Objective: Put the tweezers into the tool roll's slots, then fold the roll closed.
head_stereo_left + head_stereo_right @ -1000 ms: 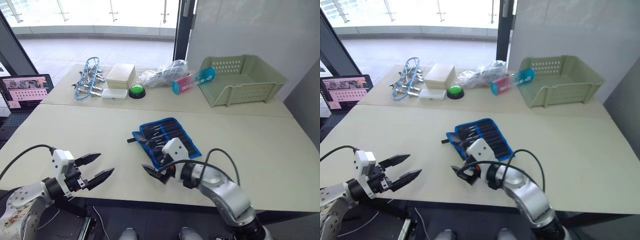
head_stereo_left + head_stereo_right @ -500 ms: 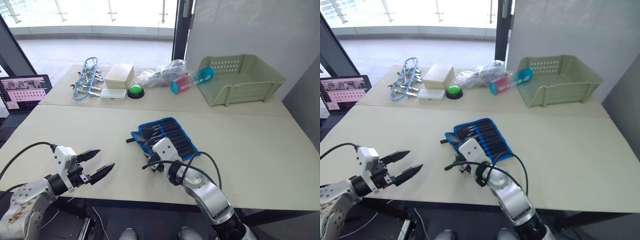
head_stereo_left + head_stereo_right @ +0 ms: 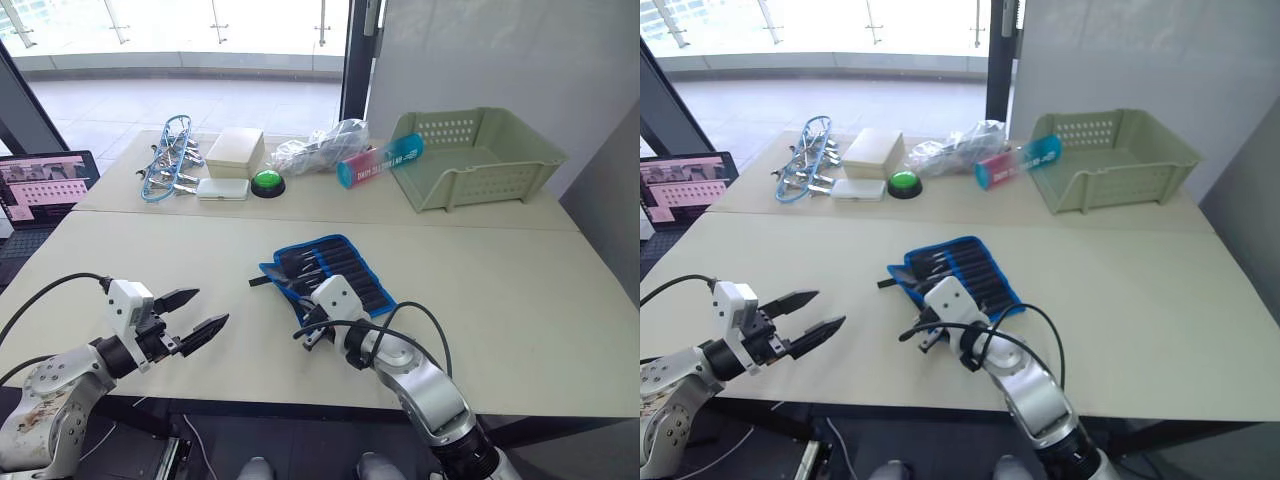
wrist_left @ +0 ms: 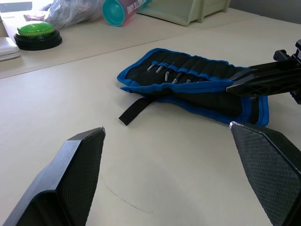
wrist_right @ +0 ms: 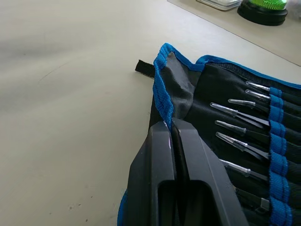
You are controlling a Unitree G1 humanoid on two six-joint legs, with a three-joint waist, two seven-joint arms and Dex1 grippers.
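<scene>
The tool roll [image 3: 335,268] lies open in the middle of the near table, black with blue edging, its strap [image 4: 135,111] trailing off its left end. Several tweezers [image 5: 233,112] sit in the slots [image 5: 282,120], silvery tips poking out. My right gripper [image 5: 169,125] is shut on the roll's blue edge at its near-left corner, and the edge stands pinched up between the fingers. The same gripper [image 3: 309,329] shows at the roll's near side. My left gripper [image 3: 198,314] hovers open over bare table, well left of the roll, holding nothing.
On the far table stand a green basket [image 3: 480,160], a teal and pink tube [image 3: 378,162], a plastic bag [image 3: 320,146], a green button [image 3: 266,183], a white box [image 3: 236,150] and a blue-framed tool bundle [image 3: 168,160]. A laptop [image 3: 45,185] sits far left.
My right gripper moved slightly and lowered a little at the roll's near-left corner and closed on its blue edge. The left arm moved slightly toward the far side, still open.
</scene>
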